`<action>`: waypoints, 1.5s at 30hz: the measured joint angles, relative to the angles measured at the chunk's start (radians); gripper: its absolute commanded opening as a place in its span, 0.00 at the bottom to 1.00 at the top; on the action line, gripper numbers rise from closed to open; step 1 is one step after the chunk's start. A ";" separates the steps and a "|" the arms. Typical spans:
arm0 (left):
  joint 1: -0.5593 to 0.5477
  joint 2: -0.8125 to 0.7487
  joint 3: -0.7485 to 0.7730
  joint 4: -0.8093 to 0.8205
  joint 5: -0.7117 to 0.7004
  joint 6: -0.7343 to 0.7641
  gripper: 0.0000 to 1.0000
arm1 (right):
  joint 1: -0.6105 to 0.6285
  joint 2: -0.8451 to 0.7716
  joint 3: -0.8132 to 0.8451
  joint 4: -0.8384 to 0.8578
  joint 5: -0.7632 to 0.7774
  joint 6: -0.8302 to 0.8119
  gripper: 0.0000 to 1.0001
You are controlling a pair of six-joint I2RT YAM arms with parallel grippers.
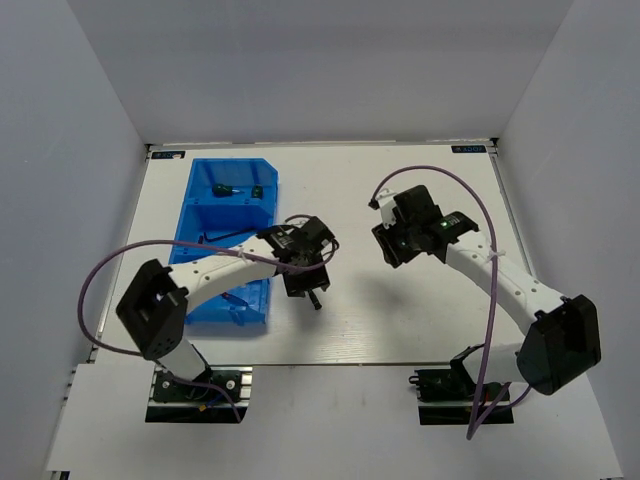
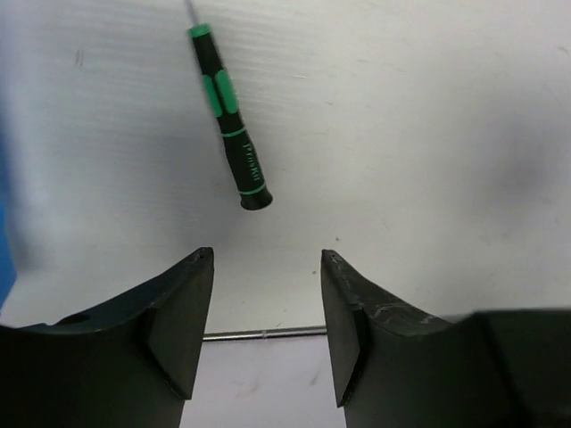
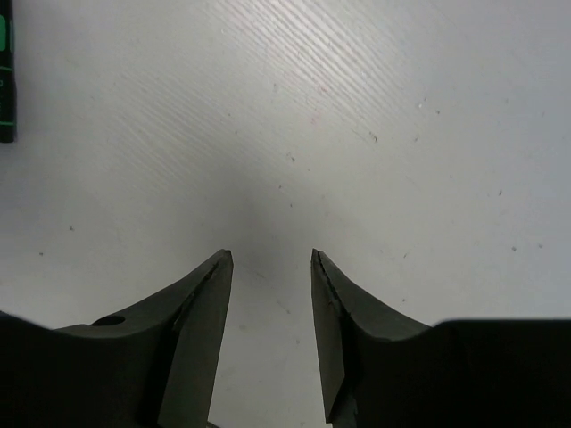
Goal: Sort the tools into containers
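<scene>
A green-and-black screwdriver (image 2: 230, 116) lies on the white table ahead of my left gripper (image 2: 268, 254), which is open. The thin metal strip along the table's front edge shows across the gap between its fingers. In the top view the left gripper (image 1: 305, 285) hovers just right of the blue bin (image 1: 196, 215). The bin's far compartment holds two small tools (image 1: 222, 190) and its middle one holds dark hex keys (image 1: 215, 238). My right gripper (image 3: 272, 252) is open and empty over bare table. A green-and-black handle end (image 3: 4, 80) shows at that view's left edge.
The right gripper (image 1: 390, 245) hangs near the table's centre, right of the left one. White walls enclose the table on three sides. The left arm (image 1: 225, 270) crosses over the bin's near compartment and hides part of it.
</scene>
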 measured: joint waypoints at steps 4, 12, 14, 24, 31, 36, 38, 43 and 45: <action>-0.060 0.136 0.109 -0.107 -0.087 -0.136 0.61 | -0.031 -0.026 -0.037 -0.012 -0.028 0.033 0.47; -0.103 0.305 0.167 -0.133 -0.167 -0.230 0.59 | -0.066 -0.042 -0.055 -0.035 -0.079 0.083 0.47; -0.103 0.311 0.163 -0.135 -0.179 -0.243 0.59 | -0.073 -0.056 -0.061 -0.035 -0.092 0.089 0.47; -0.089 0.260 0.018 -0.029 -0.217 -0.262 0.43 | -0.104 -0.099 -0.109 -0.044 -0.125 0.113 0.47; -0.089 0.254 0.011 -0.003 -0.234 -0.249 0.00 | -0.121 -0.128 -0.119 -0.048 -0.141 0.121 0.46; -0.113 0.268 0.111 -0.069 -0.278 -0.240 0.00 | -0.130 -0.137 -0.119 -0.048 -0.150 0.124 0.46; -0.129 0.256 0.170 -0.108 -0.309 -0.257 0.00 | -0.132 -0.138 -0.119 -0.048 -0.153 0.124 0.46; -0.147 0.087 0.192 -0.296 -0.399 -0.427 0.00 | -0.135 -0.138 -0.119 -0.048 -0.156 0.124 0.46; -0.141 -0.019 0.159 -0.363 -0.431 -0.522 0.00 | -0.138 -0.138 -0.119 -0.048 -0.161 0.124 0.46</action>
